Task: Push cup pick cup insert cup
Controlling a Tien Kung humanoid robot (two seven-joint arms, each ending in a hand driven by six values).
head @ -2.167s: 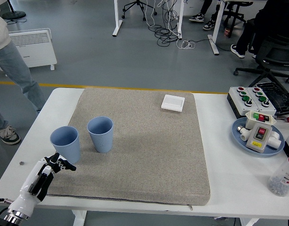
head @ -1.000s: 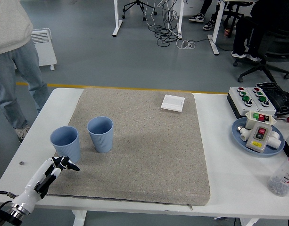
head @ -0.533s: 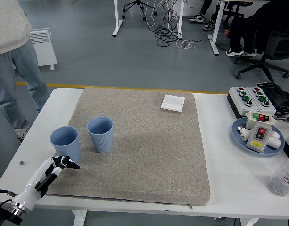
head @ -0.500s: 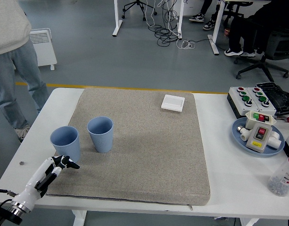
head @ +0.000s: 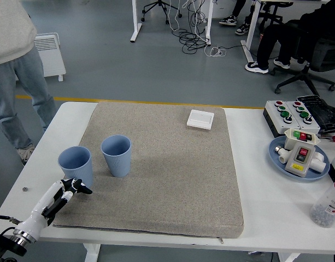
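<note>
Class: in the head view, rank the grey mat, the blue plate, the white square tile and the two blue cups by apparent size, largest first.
1. Grey mat
2. Blue plate
3. The two blue cups, left and right: they look alike, so no ranking between them
4. White square tile, though it lies farther from the camera

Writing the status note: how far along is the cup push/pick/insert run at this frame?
Done: nothing visible. The two blue cups, left cup and right cup, stand upright side by side on the grey mat, with a small gap between them, not nested. In hand: the left hand sits just in front of the left cup, holding nothing. Left: push, pick and insert. Right arm out of view.
</note>
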